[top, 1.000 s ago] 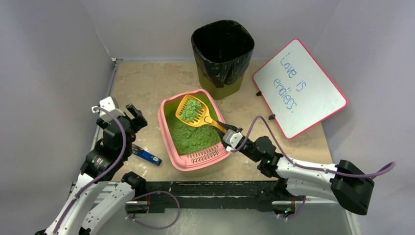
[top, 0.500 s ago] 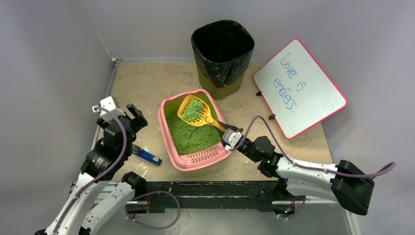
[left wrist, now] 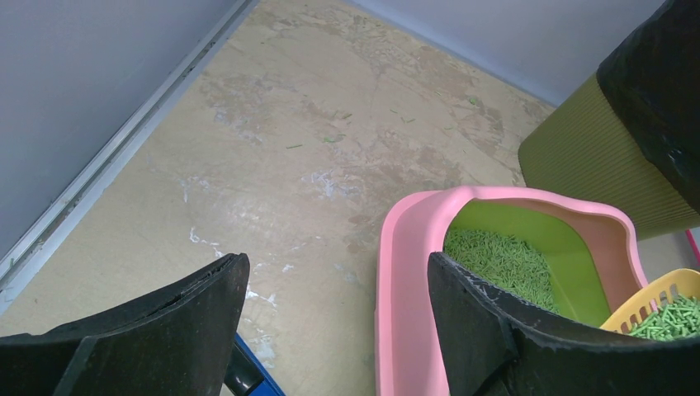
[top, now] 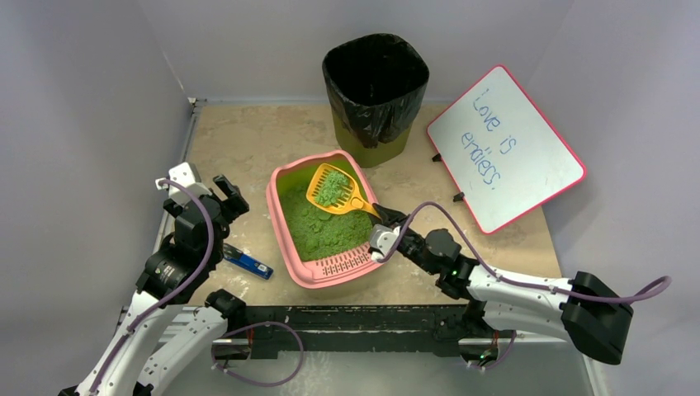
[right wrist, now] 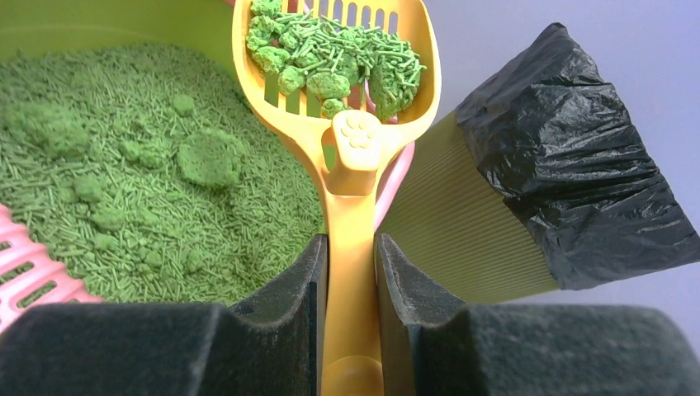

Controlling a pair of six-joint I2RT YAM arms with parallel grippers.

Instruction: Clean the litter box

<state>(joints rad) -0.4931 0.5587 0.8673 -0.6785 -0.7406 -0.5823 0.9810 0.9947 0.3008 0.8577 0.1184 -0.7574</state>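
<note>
The pink litter box [top: 276,216] sits at the middle of the beige worktop [top: 239,144]. Its slotted grate lip is at the 6 o'clock end, nearest the arm bases, and green pellet litter [top: 318,231] covers its floor in lumps. The right hand [right wrist: 351,256] is clamped on the handle of a yellow-orange litter scoop [top: 334,190], with both fingers [right wrist: 301,289] pressed against the handle's sides. From that grip the handle runs toward 11 o'clock. The slotted head sits over the far end of the box and carries a heap of green pellets and clumps. The left hand [left wrist: 337,272] hangs off the box's 9 o'clock side, apart from it. Its jaws are spread wide with nothing between them, and bare worktop and the box's pink rim show through the gap. An olive bin lined with a black bag [top: 376,82] stands at 12 o'clock from the box, just beyond its far end. A pink-framed whiteboard [top: 505,148] with blue handwriting is propped at 2 o'clock. A small blue and black object [top: 246,262] lies flat on the worktop at 8 o'clock, near the box; I cannot tell what it is.
</note>
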